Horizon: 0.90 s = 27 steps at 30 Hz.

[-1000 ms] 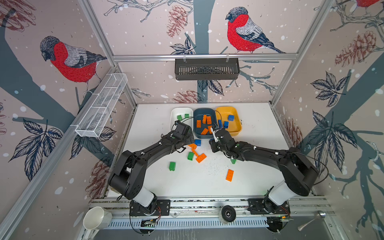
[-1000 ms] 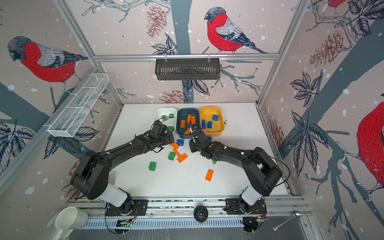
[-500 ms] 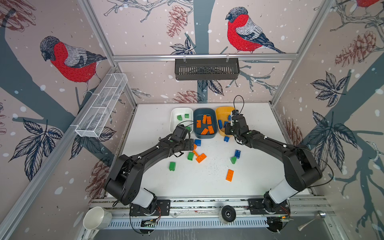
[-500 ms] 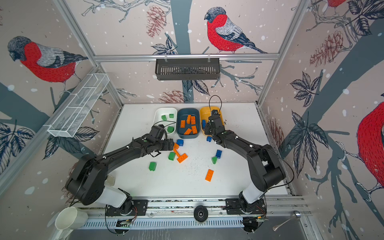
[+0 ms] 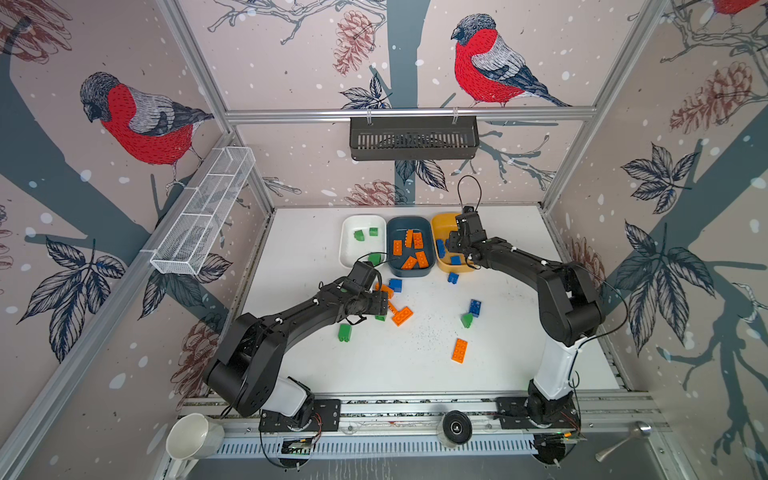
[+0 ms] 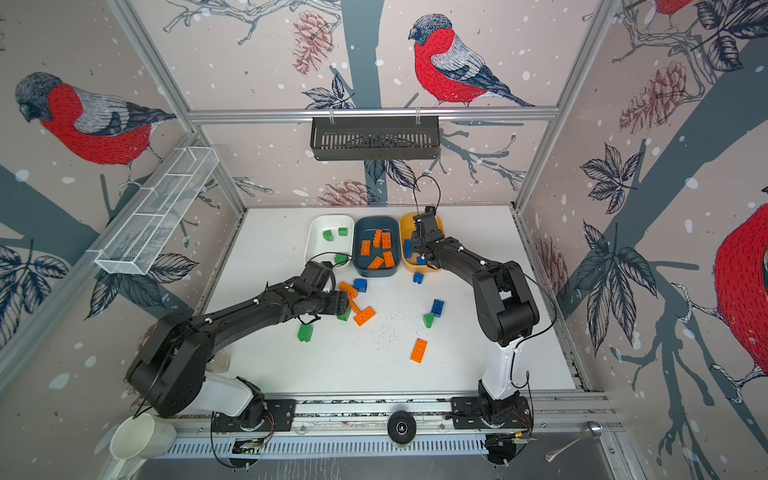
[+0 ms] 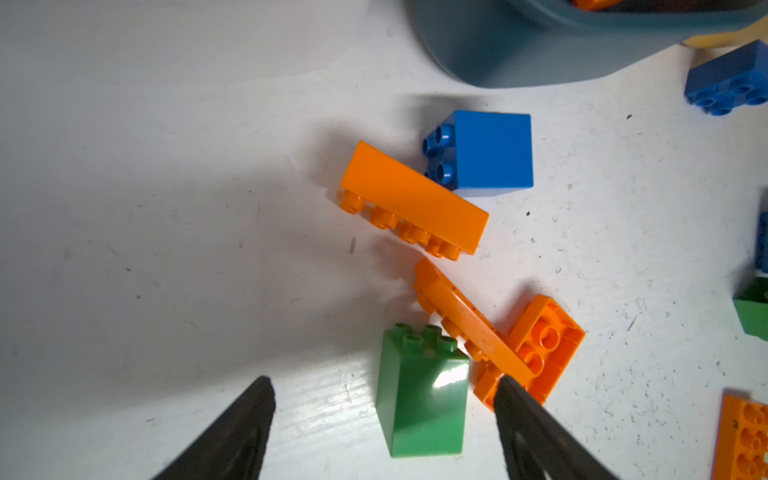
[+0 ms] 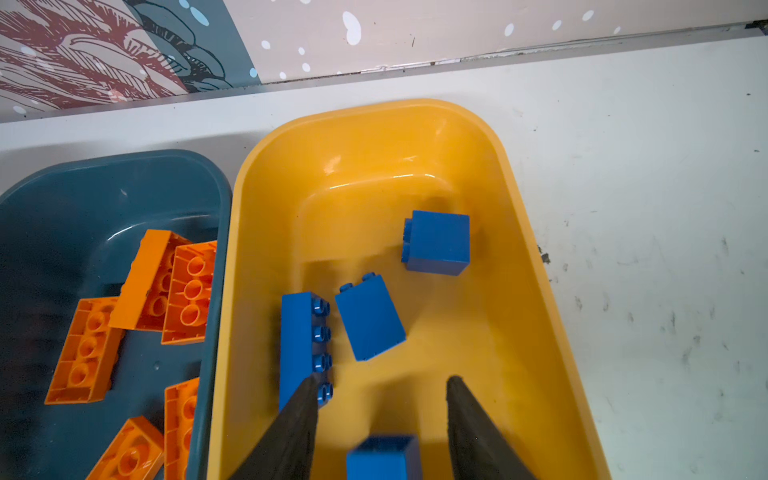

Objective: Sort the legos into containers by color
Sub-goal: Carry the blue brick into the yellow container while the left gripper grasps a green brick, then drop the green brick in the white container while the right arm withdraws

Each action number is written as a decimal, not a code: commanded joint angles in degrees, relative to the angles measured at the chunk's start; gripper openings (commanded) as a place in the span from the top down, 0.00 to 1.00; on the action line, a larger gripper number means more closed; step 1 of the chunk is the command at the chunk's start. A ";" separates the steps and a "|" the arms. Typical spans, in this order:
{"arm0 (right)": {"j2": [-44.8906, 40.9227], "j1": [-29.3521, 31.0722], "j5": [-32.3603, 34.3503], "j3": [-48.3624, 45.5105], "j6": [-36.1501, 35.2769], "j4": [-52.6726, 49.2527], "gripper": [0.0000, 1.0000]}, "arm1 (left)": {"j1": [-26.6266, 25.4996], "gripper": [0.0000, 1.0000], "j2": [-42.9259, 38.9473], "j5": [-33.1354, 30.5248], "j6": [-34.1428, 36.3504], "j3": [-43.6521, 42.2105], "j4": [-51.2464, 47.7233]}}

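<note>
Three containers stand in a row at the back: a white tub [image 5: 348, 249] with green legos, a teal tub [image 5: 409, 222] with orange ones, and a yellow tub [image 8: 536, 257] with blue ones. My right gripper [image 8: 382, 380] hangs open over the yellow tub. A blurred blue brick [image 8: 382, 457] sits loose between its fingers, touching neither. My left gripper [image 7: 384, 380] is open low over the table. A green brick [image 7: 422, 399] stands between its fingers, nearer one of them. Orange bricks [image 7: 415, 203] and a blue brick [image 7: 490, 153] lie just beyond.
Loose on the table are a green brick [image 5: 344, 332], an orange brick [image 5: 459, 350], blue bricks [image 5: 475, 307] [image 5: 453, 277] and a green one [image 5: 466, 320]. A black basket [image 5: 413, 137] and a wire tray [image 5: 203, 216] hang on the walls.
My right gripper travelled from the table's middle to over the yellow tub and opened, letting go of a blue brick. My left gripper shifted to the orange-green cluster and narrowed a little.
</note>
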 commanded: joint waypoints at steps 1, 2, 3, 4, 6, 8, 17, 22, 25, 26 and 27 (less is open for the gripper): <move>-0.43 0.10 0.58 0.81 0.21 -1.07 0.39 | -1.64 0.20 0.71 -0.12 1.54 -0.03 -2.13; -0.80 0.11 0.30 0.59 0.35 -0.88 0.37 | -2.14 0.21 1.12 -0.63 1.51 0.01 -2.58; -1.27 0.09 0.13 0.34 0.55 -0.78 0.36 | -2.47 0.24 1.46 -0.80 1.52 0.06 -2.79; -1.84 0.13 -0.06 0.01 0.76 -0.61 0.34 | -2.79 0.26 1.91 -0.94 1.68 0.13 -2.89; -3.14 0.12 -0.43 -0.54 1.14 -0.48 0.30 | -3.53 0.31 2.72 -1.16 1.78 0.31 -2.75; -4.75 0.16 -1.78 -1.55 1.17 -0.11 0.26 | -4.16 0.35 3.91 -1.81 1.71 0.76 -2.71; -13.39 1.08 -5.03 -8.77 3.11 2.01 0.00 | -4.97 0.57 7.48 -2.46 1.47 2.39 -1.59; -18.37 0.68 -5.32 -14.77 5.07 3.97 0.01 | -4.95 0.65 7.62 -2.96 1.03 2.66 -0.58; -20.38 0.60 -2.47 -16.13 4.77 2.15 0.00 | -4.99 0.67 6.81 -2.60 1.04 2.90 0.55; -20.91 0.61 -1.61 -16.32 4.39 1.54 0.01 | -4.96 0.67 6.47 -2.57 1.05 2.92 0.71; -21.68 0.58 -1.10 -16.62 3.94 1.13 0.01 | -4.91 0.68 6.08 -2.57 0.99 3.08 1.05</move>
